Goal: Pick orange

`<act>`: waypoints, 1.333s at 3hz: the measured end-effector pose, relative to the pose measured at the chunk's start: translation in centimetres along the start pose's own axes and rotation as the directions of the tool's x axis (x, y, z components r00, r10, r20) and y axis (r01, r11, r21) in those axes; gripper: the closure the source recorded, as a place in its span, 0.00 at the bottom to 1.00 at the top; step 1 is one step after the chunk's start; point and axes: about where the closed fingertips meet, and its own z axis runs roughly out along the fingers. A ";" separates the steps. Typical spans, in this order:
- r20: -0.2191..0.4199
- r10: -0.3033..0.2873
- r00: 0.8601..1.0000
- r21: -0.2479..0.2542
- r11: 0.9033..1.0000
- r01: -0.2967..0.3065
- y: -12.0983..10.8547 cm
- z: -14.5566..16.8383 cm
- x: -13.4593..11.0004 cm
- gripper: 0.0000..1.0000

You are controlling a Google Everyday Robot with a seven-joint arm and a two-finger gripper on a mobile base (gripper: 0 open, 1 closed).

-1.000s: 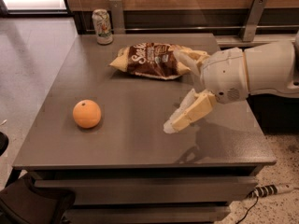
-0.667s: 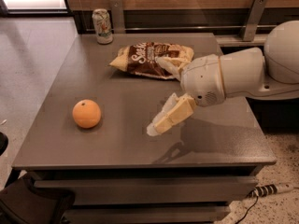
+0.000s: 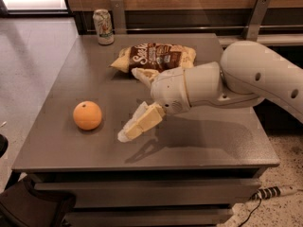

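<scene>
The orange (image 3: 87,115) is round with a small dark dimple and rests on the left part of the grey table (image 3: 66,145). My gripper (image 3: 129,104) hovers just right of the orange, a short gap away, on the end of the white arm (image 3: 246,79) that reaches in from the right. It is open and empty. One cream finger (image 3: 138,125) points down-left toward the tabletop. The other finger (image 3: 143,74) lies up by the chip bag.
A brown chip bag (image 3: 158,56) lies at the table's back middle, just behind the gripper. A drink can (image 3: 103,26) stands at the back left corner. A wooden wall with metal brackets runs behind the table. A power strip (image 3: 274,192) lies on the floor at the right.
The arm and gripper have moved left and slightly forward across the table, closing the gap to the orange. The orange, bag and can have not moved.
</scene>
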 end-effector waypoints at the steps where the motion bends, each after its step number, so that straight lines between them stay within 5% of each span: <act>1: 0.019 0.004 1.000 -0.024 1.000 -0.004 0.6 2.8 0.2 0.00; 4: 0.056 -0.005 0.998 -0.133 0.991 0.012 3.2 10.9 0.6 0.04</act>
